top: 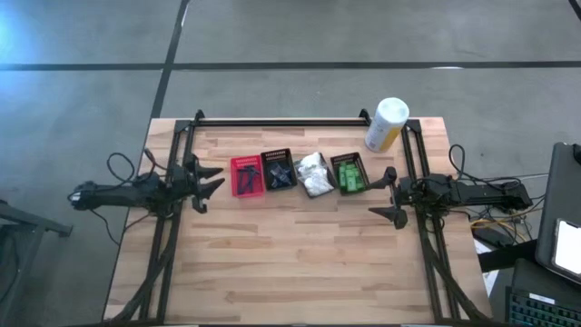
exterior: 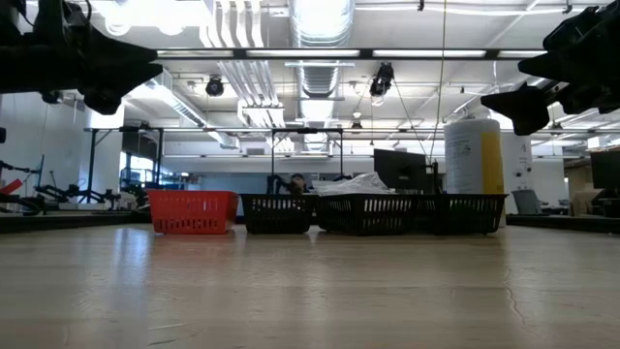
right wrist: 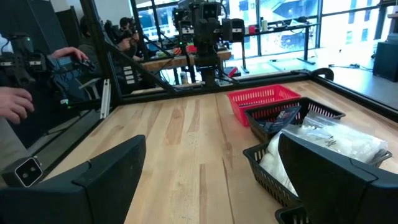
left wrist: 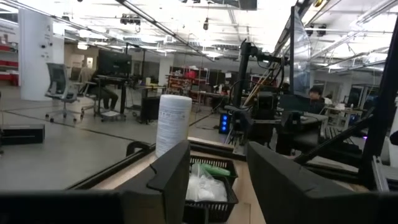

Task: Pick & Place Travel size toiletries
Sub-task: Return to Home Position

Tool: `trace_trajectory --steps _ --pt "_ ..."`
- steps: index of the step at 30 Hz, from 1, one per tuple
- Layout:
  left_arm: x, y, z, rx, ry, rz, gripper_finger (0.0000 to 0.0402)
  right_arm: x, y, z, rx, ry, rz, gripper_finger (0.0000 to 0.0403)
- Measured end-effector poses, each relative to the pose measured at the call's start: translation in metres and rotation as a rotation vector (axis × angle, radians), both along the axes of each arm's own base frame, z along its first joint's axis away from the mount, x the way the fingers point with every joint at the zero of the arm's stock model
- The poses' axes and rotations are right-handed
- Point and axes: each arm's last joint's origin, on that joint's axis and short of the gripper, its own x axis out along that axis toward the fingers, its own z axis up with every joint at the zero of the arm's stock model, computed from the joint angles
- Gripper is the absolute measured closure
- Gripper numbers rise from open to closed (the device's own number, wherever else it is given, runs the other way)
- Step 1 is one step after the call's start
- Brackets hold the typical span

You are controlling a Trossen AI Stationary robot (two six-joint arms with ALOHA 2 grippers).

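Both arms are pulled back to their own sides of the table [top: 300, 263] and stretched out level. The low view shows both hanging well above the wood. The left gripper [top: 216, 179] sits at the left edge and points right toward the row of baskets. The right gripper [top: 381, 193] sits at the right edge and points left.

I count four baskets in one row across the far half of the table: one red basket [top: 246, 175] at the left end, then three black baskets [top: 278, 156] to its right. One white-and-yellow canister [top: 386, 124] stands at the far right corner, apart from the row.

The toiletries are all inside the baskets. The black sticks [top: 280, 174] lie in the red basket, the white bundles [top: 314, 173] in the middle black one, and the green packets [top: 349, 174] in the rightmost. I cannot count single pieces.

Both grippers have their fingers spread, the right wide and the left only partway, holding nothing and touching nothing.
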Motion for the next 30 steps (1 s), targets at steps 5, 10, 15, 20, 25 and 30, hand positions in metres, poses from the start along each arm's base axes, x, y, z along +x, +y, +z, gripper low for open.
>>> trace_trajectory --steps 5,10,15,20,25,30 --pt "0.0000 0.0021 -0.0005 0.009 0.008 0.025 0.0236 0.0000 0.0000 0.0000 0.000 0.000 0.000 0.0039" --pt "0.0001 0.0058 -0.0024 0.016 0.030 0.065 0.0236 0.0000 0.0000 0.0000 0.000 0.000 0.000 0.0039" --pt "0.0001 0.0071 -0.0035 0.010 0.038 0.078 0.0236 0.0000 0.0000 0.0000 0.000 0.000 0.000 0.0039" --pt "0.0001 0.0080 -0.0036 0.008 0.038 0.086 0.0236 0.0000 0.0000 0.0000 0.000 0.000 0.000 0.0039" --pt "0.0001 0.0079 -0.0037 0.007 0.038 0.086 0.0236 0.0000 0.0000 0.0000 0.000 0.000 0.000 0.0039" --pt "0.0002 0.0079 -0.0037 0.006 0.038 0.086 0.0236 0.0000 0.0000 0.0000 0.000 0.000 0.000 0.0039"
